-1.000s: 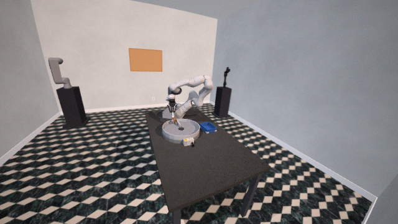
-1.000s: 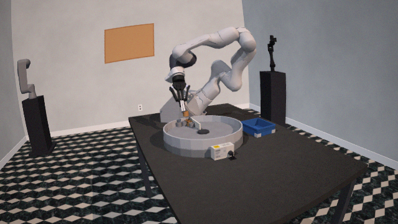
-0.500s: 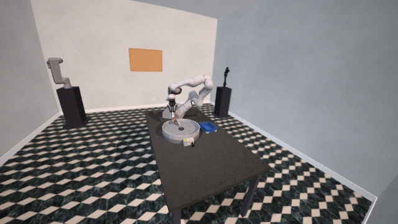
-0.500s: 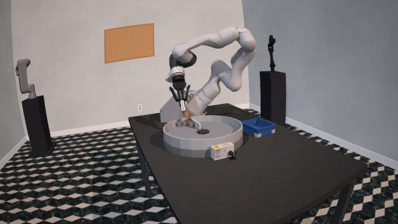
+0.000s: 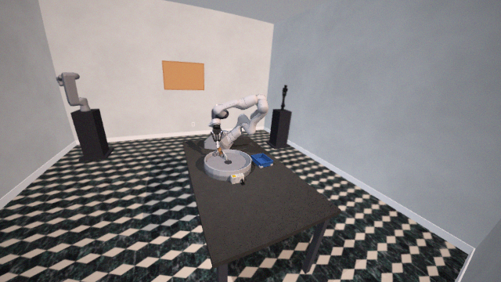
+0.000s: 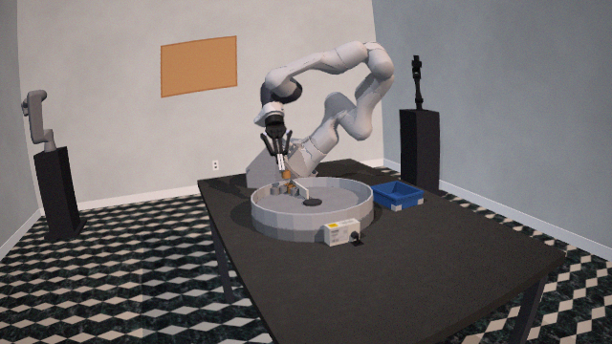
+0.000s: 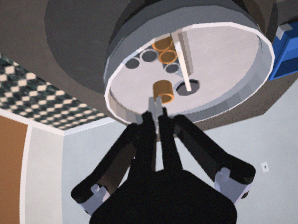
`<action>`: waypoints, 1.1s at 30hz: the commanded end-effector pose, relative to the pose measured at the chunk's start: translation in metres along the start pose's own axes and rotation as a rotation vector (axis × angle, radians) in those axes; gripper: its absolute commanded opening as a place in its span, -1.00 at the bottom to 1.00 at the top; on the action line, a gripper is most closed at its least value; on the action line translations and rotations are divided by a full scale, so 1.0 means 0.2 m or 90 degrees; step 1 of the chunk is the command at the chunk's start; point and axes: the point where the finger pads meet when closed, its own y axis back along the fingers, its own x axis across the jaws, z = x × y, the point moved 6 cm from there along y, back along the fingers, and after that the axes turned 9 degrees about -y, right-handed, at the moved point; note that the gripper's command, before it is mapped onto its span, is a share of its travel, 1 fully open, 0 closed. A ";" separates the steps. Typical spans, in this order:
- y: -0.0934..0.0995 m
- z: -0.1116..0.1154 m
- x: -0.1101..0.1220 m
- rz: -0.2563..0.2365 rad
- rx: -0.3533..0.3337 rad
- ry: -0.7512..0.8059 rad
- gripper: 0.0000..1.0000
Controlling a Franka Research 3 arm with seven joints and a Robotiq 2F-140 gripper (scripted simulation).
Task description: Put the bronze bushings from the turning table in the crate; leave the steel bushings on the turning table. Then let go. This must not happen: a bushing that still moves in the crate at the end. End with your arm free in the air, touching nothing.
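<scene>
hanging over the turning table (image 5: 228,173) (image 6: 311,225) (image 7: 150,25), the pincer (image 5: 218,146) (image 6: 281,167) (image 7: 156,103) is nearly together, pinching one bronze bushing (image 5: 220,150) (image 6: 286,174) (image 7: 163,90) at its tips, so that one's up in the air. two more bronze ones (image 7: 165,49) sit down on the turning table, with three steel ones (image 7: 149,55) near them, all on the same side of the pale bar (image 6: 301,188) (image 7: 183,62). blue crate (image 5: 261,160) (image 6: 398,196) (image 7: 289,55) is just beside the turning table, and a little white box (image 5: 236,178) (image 6: 341,232) stands by the rim too.
</scene>
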 end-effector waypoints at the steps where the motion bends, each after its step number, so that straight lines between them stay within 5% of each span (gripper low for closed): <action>1: 0.01 0.01 0.00 -0.002 0.001 -0.002 -1.00; 16: -0.01 0.01 0.05 0.013 0.003 0.015 -1.00; 33: -0.10 0.04 0.50 0.128 0.024 0.153 -1.00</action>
